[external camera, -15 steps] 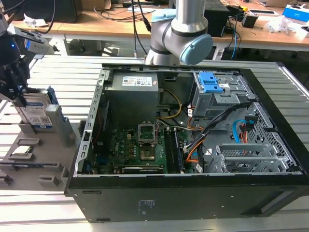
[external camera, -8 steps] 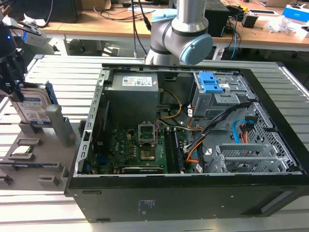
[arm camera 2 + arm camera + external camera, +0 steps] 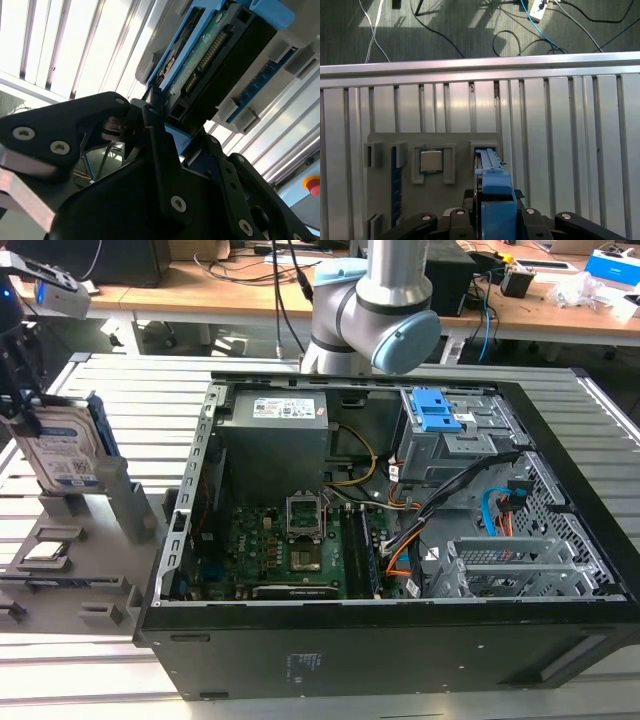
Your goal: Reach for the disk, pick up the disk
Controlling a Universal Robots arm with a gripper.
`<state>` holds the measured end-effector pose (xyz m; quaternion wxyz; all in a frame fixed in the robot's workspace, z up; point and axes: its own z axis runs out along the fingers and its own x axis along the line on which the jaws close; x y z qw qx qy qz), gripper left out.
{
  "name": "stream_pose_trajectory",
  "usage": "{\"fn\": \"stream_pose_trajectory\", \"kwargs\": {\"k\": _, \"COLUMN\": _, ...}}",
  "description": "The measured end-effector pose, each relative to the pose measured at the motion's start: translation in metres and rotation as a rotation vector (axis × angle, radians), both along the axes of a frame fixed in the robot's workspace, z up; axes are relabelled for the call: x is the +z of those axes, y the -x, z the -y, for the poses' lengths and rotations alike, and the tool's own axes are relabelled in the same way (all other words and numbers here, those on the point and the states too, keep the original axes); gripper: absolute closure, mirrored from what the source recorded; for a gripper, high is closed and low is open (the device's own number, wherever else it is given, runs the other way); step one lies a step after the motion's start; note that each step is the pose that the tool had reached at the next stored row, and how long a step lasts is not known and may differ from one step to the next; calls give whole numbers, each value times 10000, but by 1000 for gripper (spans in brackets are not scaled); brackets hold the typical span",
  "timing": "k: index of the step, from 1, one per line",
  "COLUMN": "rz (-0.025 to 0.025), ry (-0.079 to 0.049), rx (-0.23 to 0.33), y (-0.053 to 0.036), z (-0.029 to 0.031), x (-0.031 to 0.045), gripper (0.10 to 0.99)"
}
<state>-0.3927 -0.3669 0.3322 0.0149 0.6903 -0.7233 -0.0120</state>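
The disk stands upright and slightly tilted at the exterior view's left, silver with a white-and-blue label and a blue bracket. Its lower end is at the slot of a grey holder; whether it still rests in the slot I cannot tell. My gripper comes from above and is shut on the disk's upper part. In the first wrist view the blue bracket of the disk sits between the black fingers of my gripper. In the second wrist view the disk shows its green circuit board, with my gripper clamped on its edge.
The grey holder also carries a small square CPU chip beside the disk's slot. An open black computer case takes up the middle of the slatted aluminium table, close to the holder. The arm's base stands behind the case.
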Motion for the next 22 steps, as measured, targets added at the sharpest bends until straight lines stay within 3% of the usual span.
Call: {"fn": "stream_pose_trajectory", "kwargs": {"k": 22, "rz": 0, "ry": 0, "rx": 0, "y": 0, "z": -3, "x": 556, "gripper": 718}}
